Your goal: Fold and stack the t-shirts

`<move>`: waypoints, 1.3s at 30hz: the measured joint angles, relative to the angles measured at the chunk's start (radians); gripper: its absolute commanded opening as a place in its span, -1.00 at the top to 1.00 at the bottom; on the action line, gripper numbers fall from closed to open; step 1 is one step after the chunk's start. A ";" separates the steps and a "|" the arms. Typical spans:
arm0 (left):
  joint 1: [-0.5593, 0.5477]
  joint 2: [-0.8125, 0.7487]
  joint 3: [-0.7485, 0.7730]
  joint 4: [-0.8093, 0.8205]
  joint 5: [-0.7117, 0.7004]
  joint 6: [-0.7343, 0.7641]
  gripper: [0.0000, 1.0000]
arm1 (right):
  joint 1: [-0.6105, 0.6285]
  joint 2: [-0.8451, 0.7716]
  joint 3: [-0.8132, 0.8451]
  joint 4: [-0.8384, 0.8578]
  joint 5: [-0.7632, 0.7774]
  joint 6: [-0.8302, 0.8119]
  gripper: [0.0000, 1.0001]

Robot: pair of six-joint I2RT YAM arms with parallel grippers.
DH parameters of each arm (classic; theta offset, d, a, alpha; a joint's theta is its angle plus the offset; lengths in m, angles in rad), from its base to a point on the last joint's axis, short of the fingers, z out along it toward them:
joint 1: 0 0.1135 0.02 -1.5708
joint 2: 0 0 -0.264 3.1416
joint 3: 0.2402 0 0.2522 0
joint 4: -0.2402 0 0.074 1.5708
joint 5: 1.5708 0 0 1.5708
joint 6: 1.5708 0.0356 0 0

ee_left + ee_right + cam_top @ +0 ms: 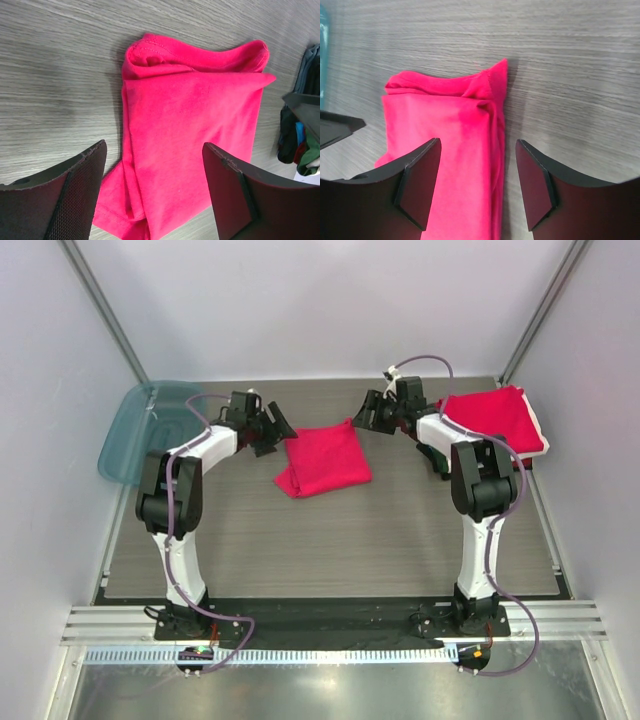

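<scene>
**Left gripper (pixel 280 437) and right gripper (pixel 365 418) open on either side of the folded crimson t-shirt (pixel 323 461)**

Both grippers have their jaws spread wide and hold nothing. In the top view the left gripper sits just beside the shirt's left upper corner and the right gripper just beside its right upper corner, the two facing each other across it.

In the left wrist view, the left gripper (pixel 155 147) has its dark padded fingers (pixel 75 200) apart with the folded crimson t-shirt (pixel 192 130) showing in the gap between them. In the right wrist view, the right gripper (pixel 478 145) frames the shirt's (pixel 445 130) edge the same way. Whether either gripper touches the cloth cannot be told.

The shirt lies flat on the wood-grain table (pixel 330 540), near the middle of its far half, folded into a rough square with a hemmed edge bunched along one side.

A stack of shirts (pixel 500 410) rests at the table's far right corner: a red one on top, with white and dark fabric showing at its edges. The right arm's forearm crosses over it.

A teal tray (pixel 140 430) sits at the far left, overhanging the table edge, well apart from the folded shirt.
</scene>
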 measured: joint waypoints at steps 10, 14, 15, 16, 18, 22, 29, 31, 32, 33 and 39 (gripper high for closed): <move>-0.009 0.040 0.004 0.004 0.001 0.021 -0.36 | 0.000 0.123 0.056 -0.016 -0.024 0.000 -0.32; -0.015 0.084 0.019 0.005 0.009 0.022 -0.37 | 0.002 0.160 0.101 -0.018 -0.039 0.003 -0.30; -0.017 0.093 0.024 0.004 0.010 0.023 -0.37 | 0.003 0.168 0.113 -0.018 -0.040 0.003 -0.30; -0.018 0.103 0.033 0.004 0.016 0.022 -0.37 | 0.005 0.177 0.124 -0.018 -0.041 0.005 -0.29; -0.020 0.117 0.056 0.004 0.020 0.024 -0.32 | 0.010 0.198 0.151 -0.018 -0.049 0.009 -0.26; -0.021 0.137 0.080 -0.001 0.016 0.026 -0.29 | 0.020 0.229 0.194 -0.018 -0.057 0.019 -0.22; -0.023 0.182 0.156 -0.042 -0.009 0.030 -0.14 | 0.056 0.256 0.256 -0.075 0.007 -0.001 -0.05; -0.024 0.200 0.190 -0.067 -0.023 0.035 0.02 | 0.068 0.276 0.290 -0.088 0.023 -0.004 -0.01; -0.024 0.209 0.204 -0.076 -0.035 0.044 0.03 | 0.072 0.282 0.302 -0.093 0.029 -0.004 0.03; -0.025 0.217 0.214 -0.081 -0.039 0.044 0.03 | 0.077 0.289 0.315 -0.100 0.037 -0.004 0.07; -0.027 0.253 0.264 -0.105 -0.067 0.048 0.49 | 0.097 0.339 0.383 -0.129 0.073 0.004 0.77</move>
